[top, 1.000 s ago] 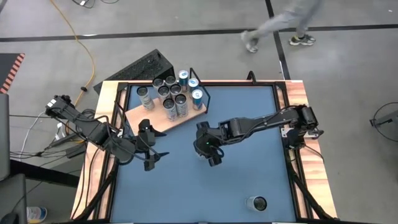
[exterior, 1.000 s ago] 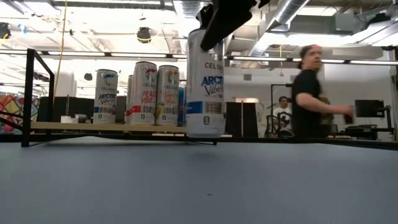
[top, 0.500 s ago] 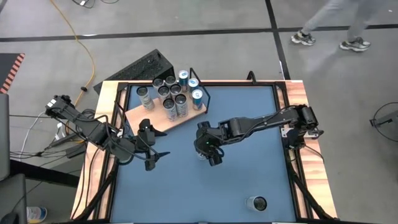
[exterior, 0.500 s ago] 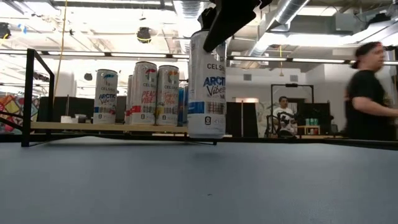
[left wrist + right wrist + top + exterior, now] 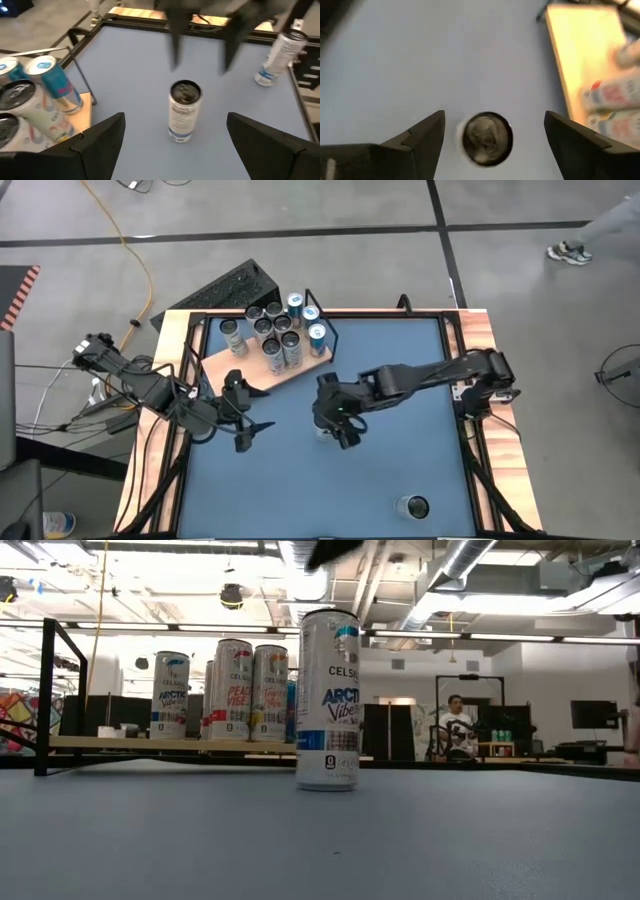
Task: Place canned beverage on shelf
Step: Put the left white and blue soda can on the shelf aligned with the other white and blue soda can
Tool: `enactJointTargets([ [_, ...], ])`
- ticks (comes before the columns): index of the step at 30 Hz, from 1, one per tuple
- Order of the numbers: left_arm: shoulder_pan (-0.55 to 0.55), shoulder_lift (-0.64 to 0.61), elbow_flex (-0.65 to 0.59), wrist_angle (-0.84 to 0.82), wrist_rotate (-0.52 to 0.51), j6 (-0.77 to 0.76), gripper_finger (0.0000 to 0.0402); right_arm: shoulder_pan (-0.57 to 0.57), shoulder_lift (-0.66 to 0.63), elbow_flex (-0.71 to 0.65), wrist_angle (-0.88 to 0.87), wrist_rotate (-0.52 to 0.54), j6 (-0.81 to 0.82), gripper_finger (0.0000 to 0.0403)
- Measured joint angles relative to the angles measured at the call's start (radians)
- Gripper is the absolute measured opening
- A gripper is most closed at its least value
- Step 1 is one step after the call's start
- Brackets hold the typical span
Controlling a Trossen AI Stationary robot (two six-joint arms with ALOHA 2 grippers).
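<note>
Right gripper [image 5: 334, 423]: mine, hanging over the middle of the blue tabletop [image 5: 400, 450], directly above one can; fingers [image 5: 420, 142] spread wide, grasping nothing.
Released can [image 5: 328, 700]: upright on the tabletop, a white and silver Celsius can; in the right wrist view its top [image 5: 486, 138] shows between my two fingers, touching neither.
Can, position: near the shelf, off its board, on the side toward the table's middle.
Left gripper [image 5: 243, 423]: mine, high over the tabletop beside the shelf's near edge, fingers [image 5: 95, 142] parted with nothing between them; it faces the released can [image 5: 184, 111].
Shelf [image 5: 245, 368]: pale-wood board lying at an angle in the far left part of the table, with a thin black wire frame [image 5: 332, 330] at its end nearest the table's middle.
Shelf contents: a cluster of upright cans [image 5: 275, 332], packed close; in the low view they stand in a row [image 5: 232, 688] behind the released can.
Spare can [image 5: 413, 506]: alone on the tabletop near the front right, well apart from everything else; also visible in the left wrist view [image 5: 280, 57].
Beyond the table: a seated person [image 5: 458, 725] in the room behind, seen from the low view; a shoe [image 5: 568, 252] on the floor at the high view's far right.
</note>
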Motion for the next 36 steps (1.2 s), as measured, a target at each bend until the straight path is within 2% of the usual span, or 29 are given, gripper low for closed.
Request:
enactJointTargets([
  [3,0.036,0.000,-0.003,0.019,-0.001,0.002,0.0336,0.029,-0.011,0.126,-0.083,0.000,0.000,0.0323],
  [5,0.062,0.000,-0.029,0.094,0.012,0.016,0.0336,0.049,-0.010,0.200,-0.143,0.000,0.002,0.0323],
  [9,0.129,0.000,-0.092,0.223,0.137,0.066,0.0336,0.086,-0.008,0.357,-0.380,0.002,0.027,0.0323],
  [12,0.179,0.012,-0.100,0.241,0.212,0.065,0.0336,0.109,-0.010,0.450,-0.565,0.046,0.141,0.0322],
  [16,0.194,0.045,-0.099,0.338,0.224,0.112,0.0336,0.129,-0.009,0.494,-0.714,0.101,0.286,0.0322],
  [19,0.194,0.094,-0.083,0.376,0.188,0.179,0.0336,0.149,-0.017,0.480,-0.720,0.119,0.323,0.0322],
  [23,0.196,0.194,-0.052,0.378,0.097,0.182,0.0336,0.183,-0.038,0.481,-0.719,0.142,0.342,0.0322],
  [28,0.194,0.335,-0.018,0.379,0.061,0.176,0.0336,0.227,-0.093,0.482,-0.719,0.187,0.420,0.0322],
  [36,0.194,0.474,0.027,0.533,0.050,0.232,0.0336,0.306,-0.122,0.480,-0.719,0.257,0.499,0.0321],
])
